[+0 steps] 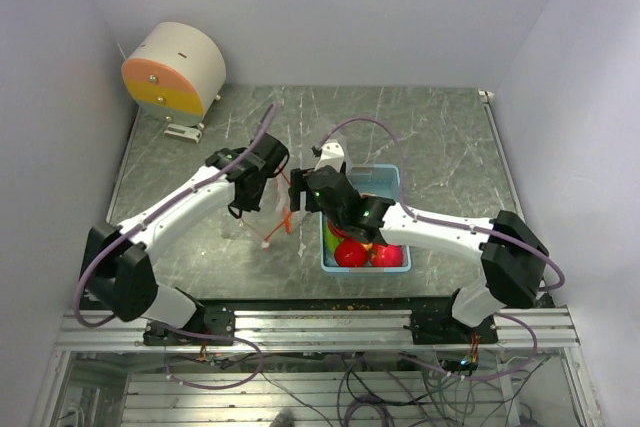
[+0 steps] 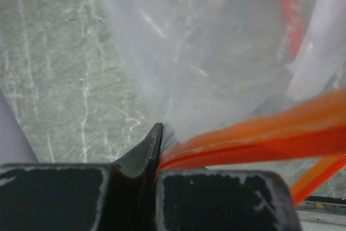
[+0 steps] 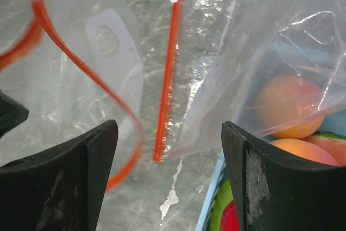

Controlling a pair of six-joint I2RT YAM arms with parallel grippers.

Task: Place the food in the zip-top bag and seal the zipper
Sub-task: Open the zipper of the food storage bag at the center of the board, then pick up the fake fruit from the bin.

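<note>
The clear zip-top bag [image 1: 262,215] hangs between the arms, left of the tray. My left gripper [image 1: 262,173] is shut on its red-orange zipper [image 2: 254,136], and the bag's film [image 2: 205,52] spreads out beyond the closed jaws [image 2: 157,152]. My right gripper [image 1: 314,190] is open and empty [image 3: 168,171] over the table, at the tray's left edge. In the right wrist view a curved zipper strip [image 3: 81,63] lies at left and a straight strip [image 3: 167,74] in the middle. Clear film [image 3: 254,52] right of it drapes over orange fruits [image 3: 289,106]. Red fruits [image 1: 350,252] and a green piece [image 3: 219,215] lie in the tray.
The light blue tray [image 1: 392,179] sits right of centre, under my right arm. A round cream and orange device [image 1: 175,69] stands at the back left. White walls close in the table on three sides.
</note>
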